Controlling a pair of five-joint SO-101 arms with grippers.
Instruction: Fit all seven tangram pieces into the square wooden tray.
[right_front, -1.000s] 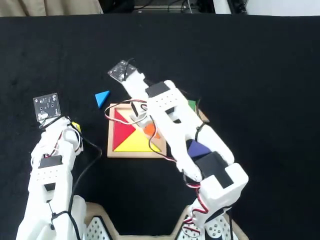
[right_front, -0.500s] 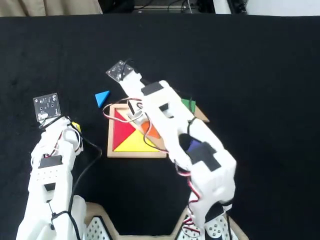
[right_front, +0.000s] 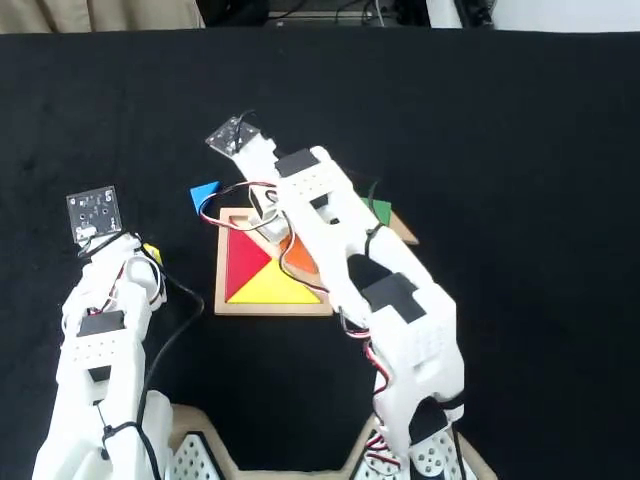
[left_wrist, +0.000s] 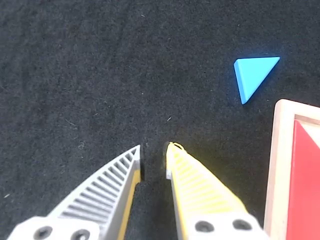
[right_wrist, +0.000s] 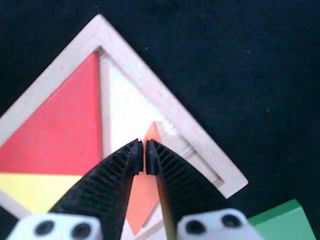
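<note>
Right claw (right_wrist: 141, 150) is positioned over the square wooden tray (right_wrist: 165, 95), with its black jaws closed almost tip to tip and nothing visible between them. The tips are directly above the pointed end of the orange piece (right_wrist: 142, 200), which lies inside the tray; contact with it cannot be confirmed.

The tray also contains a red triangle (right_wrist: 65, 125) and a yellow triangle (right_wrist: 30, 192), seated edge to edge. A strip of bare wood remains between the red triangle and the orange piece.

Outside the tray, a blue triangle (right_front: 204, 194) lies on the black worktop (right_front: 500, 150) near one corner of the tray. A green piece (right_front: 379, 209) lies on the opposite side, with a tan piece (right_front: 400, 228) just beside it. Both are partly covered by the right arm, which extends from its base diagonally across the tray.

Left claw (left_wrist: 154, 150) is low over bare worktop beside the tray, pointing toward the blue triangle. Its jaws are parted by a narrow gap and hold nothing.
</note>
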